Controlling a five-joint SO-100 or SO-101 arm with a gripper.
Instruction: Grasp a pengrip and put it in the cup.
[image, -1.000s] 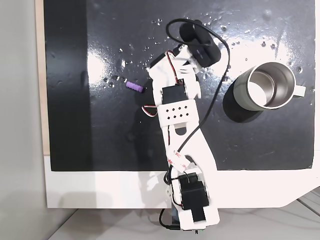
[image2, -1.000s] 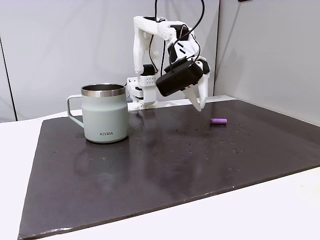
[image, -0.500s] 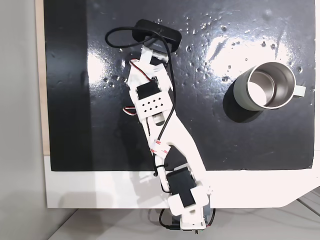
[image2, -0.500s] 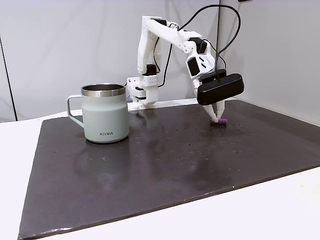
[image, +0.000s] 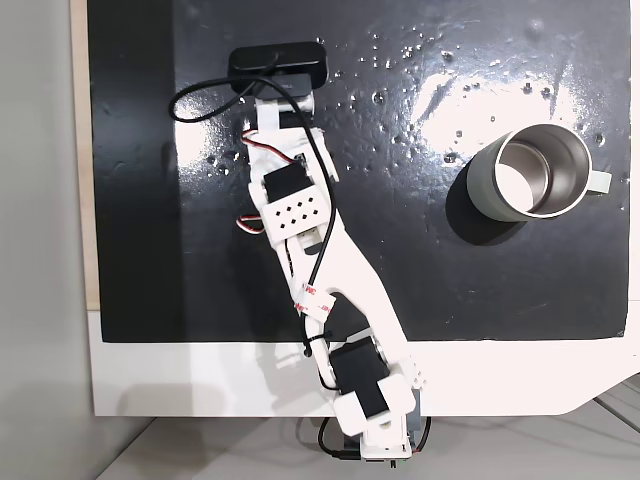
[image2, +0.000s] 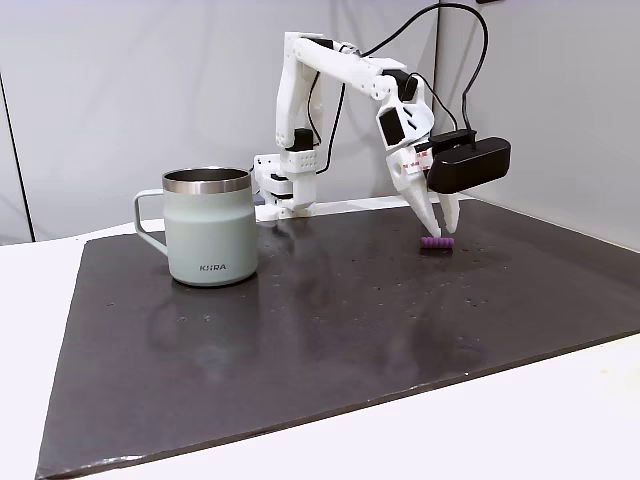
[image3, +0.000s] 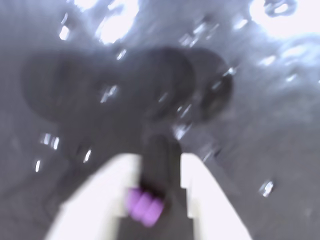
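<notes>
The purple ribbed pengrip (image2: 437, 243) lies on the black mat at the far right of the side fixed view. My gripper (image2: 438, 232) points straight down over it, tips almost on the mat. In the blurred wrist view the pengrip (image3: 144, 206) sits between the two white fingers (image3: 100, 200), close to the left one, and the gripper (image3: 160, 160) is open. In the top-down fixed view the arm (image: 300, 210) covers the pengrip. The grey-green steel cup (image: 530, 172) stands upright and well apart, seen as the cup (image2: 210, 240) on the left of the side view.
The black mat (image: 450, 280) is dotted with small shiny water droplets (image: 400, 60). The black camera block (image: 278, 62) rides on the wrist with a looping cable. The arm's base (image: 375, 420) sits on the white table edge. A grey wall (image2: 120, 100) stands behind.
The arm swung from the middle of the mat toward the pengrip and lowered. The fingers came down around the pengrip, which has not moved.
</notes>
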